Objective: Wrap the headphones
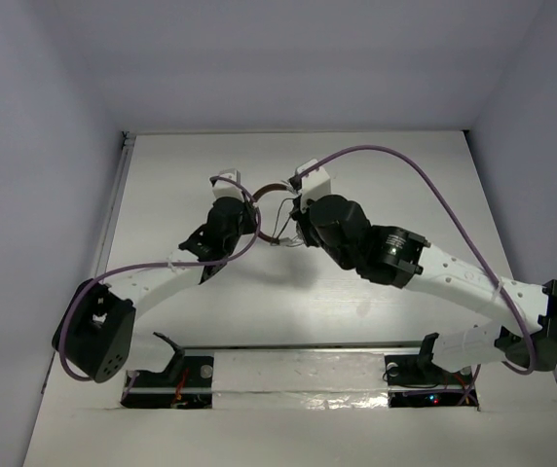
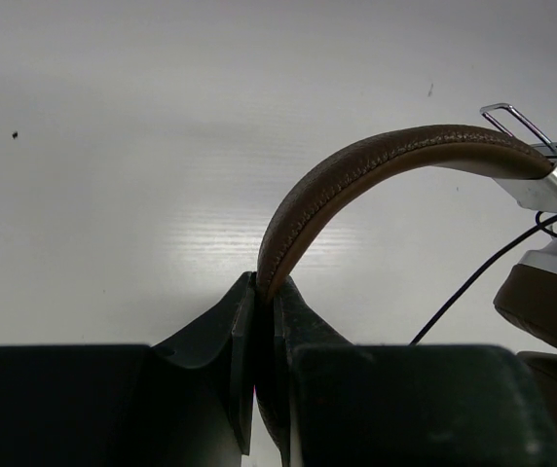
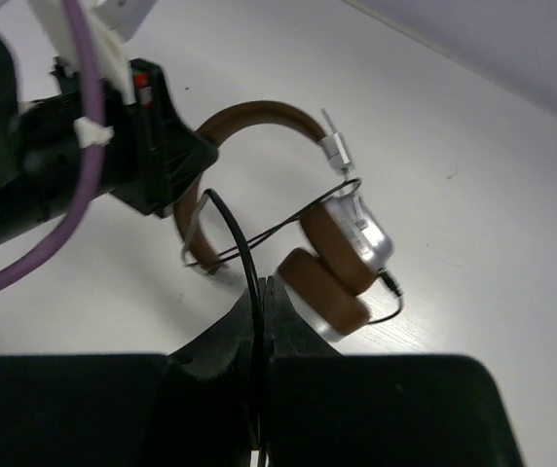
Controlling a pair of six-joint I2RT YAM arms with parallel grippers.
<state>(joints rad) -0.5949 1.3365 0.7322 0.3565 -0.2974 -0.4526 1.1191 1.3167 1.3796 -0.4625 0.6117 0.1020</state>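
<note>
The headphones point(image 3: 342, 263) have a brown headband point(image 2: 356, 170), brown ear pads and silver cups. They sit between the two grippers near the table's far middle point(image 1: 271, 192). My left gripper point(image 2: 264, 284) is shut on the headband and also shows in the right wrist view point(image 3: 167, 161). My right gripper point(image 3: 262, 284) is shut on the thin dark cord point(image 3: 240, 238), which loops across the ear cups. In the top view the right gripper point(image 1: 298, 219) stands just right of the left gripper point(image 1: 242, 209).
The white table point(image 1: 405, 204) is walled on three sides. Purple arm cables point(image 1: 425, 185) arc above the right arm. A mounting rail point(image 1: 298, 365) runs along the near edge.
</note>
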